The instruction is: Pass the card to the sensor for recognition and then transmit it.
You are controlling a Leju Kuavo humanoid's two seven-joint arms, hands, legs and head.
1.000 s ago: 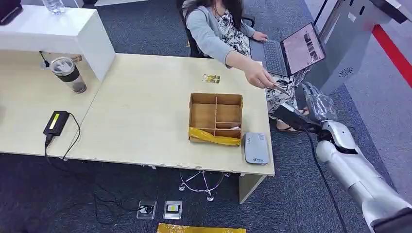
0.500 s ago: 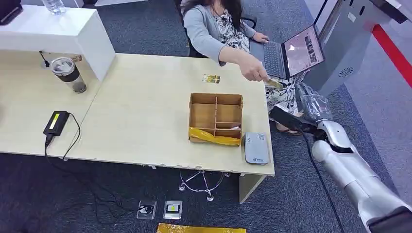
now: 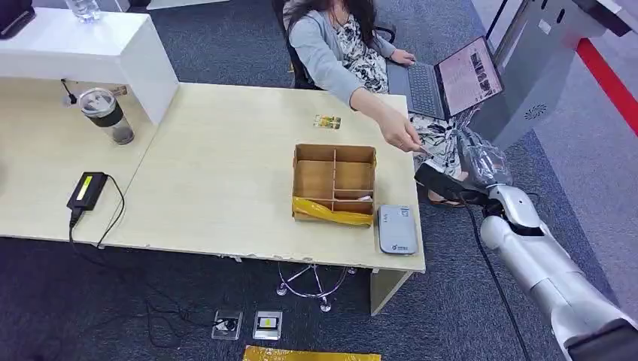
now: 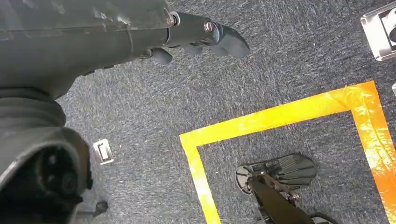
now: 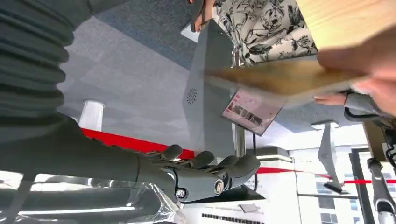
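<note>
Tan flat card [image 5: 285, 77] in person's hand [image 3: 400, 135], right hand [image 3: 481, 159] open, empty

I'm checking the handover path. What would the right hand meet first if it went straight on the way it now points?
Probably the person's hand holding the card, which hangs just beyond the right hand off the table edge. Depth is unclear, so it might pass beside it toward the laptop.

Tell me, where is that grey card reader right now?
In the head view the reader lies flat on the table, near its front right corner, just right of the wooden box.
</note>
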